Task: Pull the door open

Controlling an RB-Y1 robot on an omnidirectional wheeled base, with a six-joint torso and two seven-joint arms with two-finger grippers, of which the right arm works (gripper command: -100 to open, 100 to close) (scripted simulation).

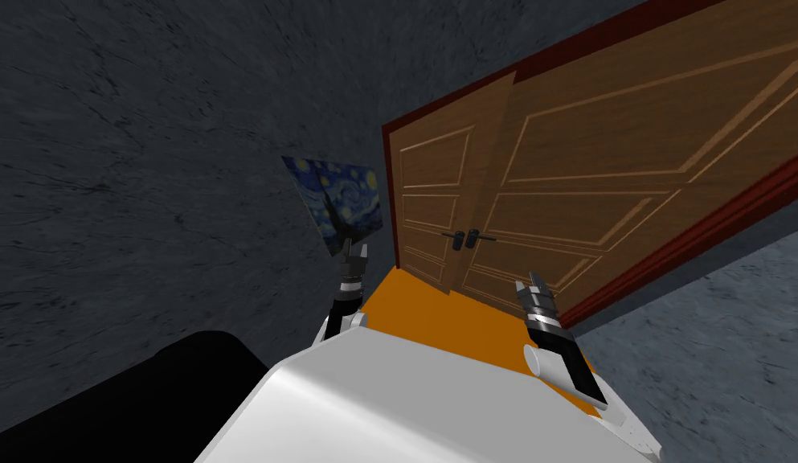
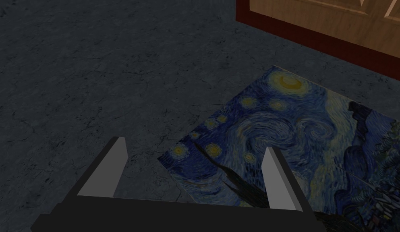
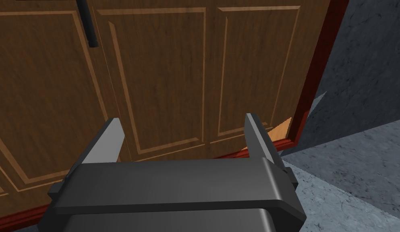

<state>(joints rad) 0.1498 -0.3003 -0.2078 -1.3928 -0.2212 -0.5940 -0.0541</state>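
A brown panelled double door [image 1: 598,161] in a dark red frame [image 1: 710,225] stands ahead. Its narrower left leaf [image 1: 437,201] sits at a slight angle to the right leaf. Two dark lever handles [image 1: 469,238] meet at the seam. My right gripper [image 1: 538,283] hangs open below and right of the handles, short of the door. In the right wrist view the open right gripper [image 3: 183,119] faces the lower door panels [image 3: 166,80], with a dark handle [image 3: 87,24] beyond the fingers. My left gripper [image 1: 355,256] is raised left of the door, and the left wrist view shows the left gripper [image 2: 195,146] open.
An orange floor patch [image 1: 437,317] lies between me and the door. A blue starry painting [image 1: 337,202] hangs on the dark grey wall [image 1: 148,161] left of the frame. Grey wall [image 3: 364,60] flanks the frame's right side. A black area [image 1: 148,386] lies at lower left.
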